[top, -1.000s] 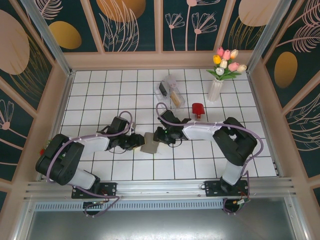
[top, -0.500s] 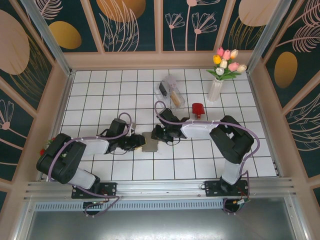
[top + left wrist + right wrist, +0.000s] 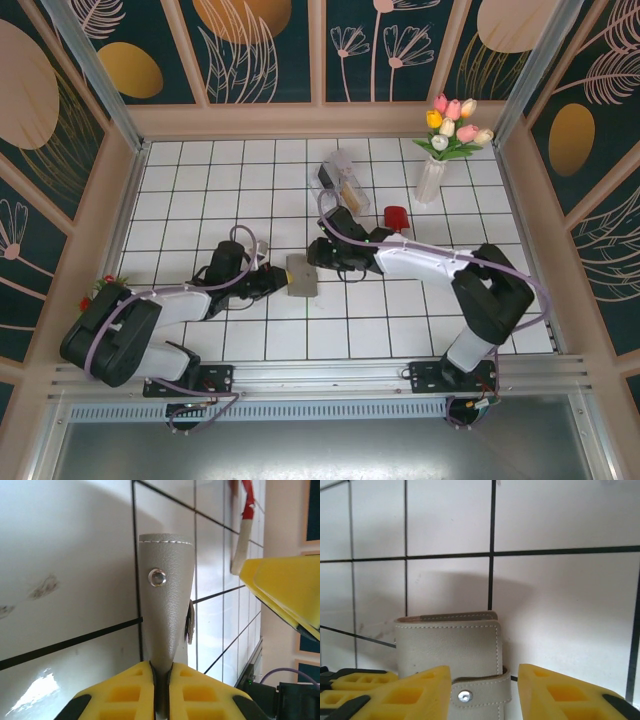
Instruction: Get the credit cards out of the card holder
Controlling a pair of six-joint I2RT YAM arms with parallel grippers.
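Left fingers (image 3: 127, 690) clamped shut on the edge of the small flat grey leather card holder (image 3: 167, 595). Right fingers (image 3: 555, 690) part open, straddling its snap strap (image 3: 480, 695), gripping nothing.

I count one holder (image 3: 301, 275), with one snap (image 3: 157, 577) on its strap. There is one clear box (image 3: 340, 182), one white vase (image 3: 430, 180) holding one bunch of tulips (image 3: 452, 125) (the blooms crowd too close for a sure count), and one small red thing (image 3: 396, 217). Two claws are mine: one left claw (image 3: 161, 677) and one right claw (image 3: 485, 687).
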